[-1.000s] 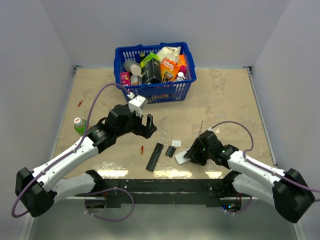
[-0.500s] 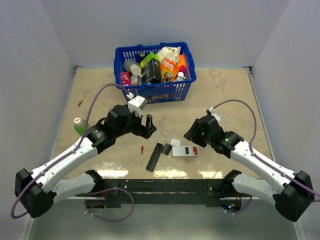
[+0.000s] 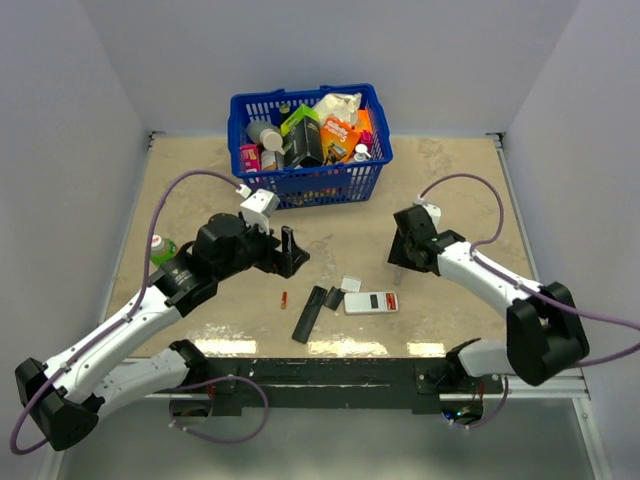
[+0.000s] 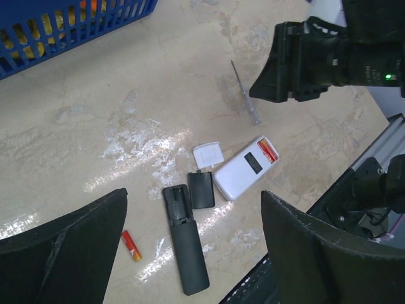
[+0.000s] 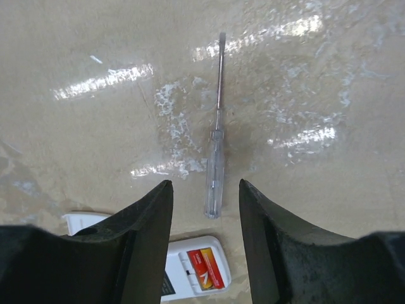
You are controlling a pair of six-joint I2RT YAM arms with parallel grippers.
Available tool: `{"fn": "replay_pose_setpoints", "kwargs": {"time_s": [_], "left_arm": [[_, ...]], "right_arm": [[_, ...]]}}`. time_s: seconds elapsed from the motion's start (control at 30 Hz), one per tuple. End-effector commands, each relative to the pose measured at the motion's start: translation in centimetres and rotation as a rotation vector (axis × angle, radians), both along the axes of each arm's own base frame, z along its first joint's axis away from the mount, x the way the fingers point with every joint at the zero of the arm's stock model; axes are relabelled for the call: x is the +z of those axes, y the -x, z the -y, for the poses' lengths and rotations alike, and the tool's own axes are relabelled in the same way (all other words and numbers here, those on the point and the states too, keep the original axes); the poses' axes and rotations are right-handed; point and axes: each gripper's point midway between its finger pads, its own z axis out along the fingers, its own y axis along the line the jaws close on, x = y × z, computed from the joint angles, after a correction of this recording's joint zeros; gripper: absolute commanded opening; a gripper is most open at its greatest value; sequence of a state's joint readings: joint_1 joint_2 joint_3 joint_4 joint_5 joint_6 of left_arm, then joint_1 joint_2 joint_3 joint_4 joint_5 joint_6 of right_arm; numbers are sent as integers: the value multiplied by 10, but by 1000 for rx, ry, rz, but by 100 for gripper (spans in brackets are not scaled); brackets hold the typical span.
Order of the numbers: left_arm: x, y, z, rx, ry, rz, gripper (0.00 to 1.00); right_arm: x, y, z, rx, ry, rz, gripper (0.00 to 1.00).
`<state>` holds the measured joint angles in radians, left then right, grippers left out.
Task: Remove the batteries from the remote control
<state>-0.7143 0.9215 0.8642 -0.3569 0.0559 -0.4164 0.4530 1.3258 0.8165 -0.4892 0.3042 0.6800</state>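
Near the front edge of the surface [image 3: 450, 190], a white remote [image 3: 371, 301] is lying back up, two red batteries [image 5: 205, 268] sitting in its open bay. A third battery [image 4: 131, 245] is lying loose just left of the black remote [image 3: 309, 313]. A black cover [image 4: 202, 189] and a white cover [image 4: 209, 154] are lying between the remotes. A blue basket [image 3: 310, 140] is standing at the far edge, with bare surface stretching between it and the remotes. Left claw [image 3: 288, 252] is hovering, fingers wide apart, holding nothing. Right claw [image 5: 204, 187] is hanging over a screwdriver [image 5: 214, 174], fingers partly apart, touching nothing.
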Motion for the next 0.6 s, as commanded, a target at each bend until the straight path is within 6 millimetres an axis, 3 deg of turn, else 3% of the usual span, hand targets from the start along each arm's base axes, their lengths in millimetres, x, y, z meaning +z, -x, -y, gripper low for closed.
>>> {"fn": "replay_pose_setpoints", "kwargs": {"time_s": [0.0,0.3,0.4,0.57], "left_arm": [[15,10,6,-27,68,-34,89],[35,13,14,-68,102,-31,84],[46,15,16,-81,132,-20,83],[43,11,14,-48,114,-36,81]], "right_arm": [[-21,-7,-11,55,-12,-19,48],[-54,1,8,-13,89,-104,41],[-59,3,8,-12,84,-109,29],[-35,-6,11,43,123,-42,0]]}}
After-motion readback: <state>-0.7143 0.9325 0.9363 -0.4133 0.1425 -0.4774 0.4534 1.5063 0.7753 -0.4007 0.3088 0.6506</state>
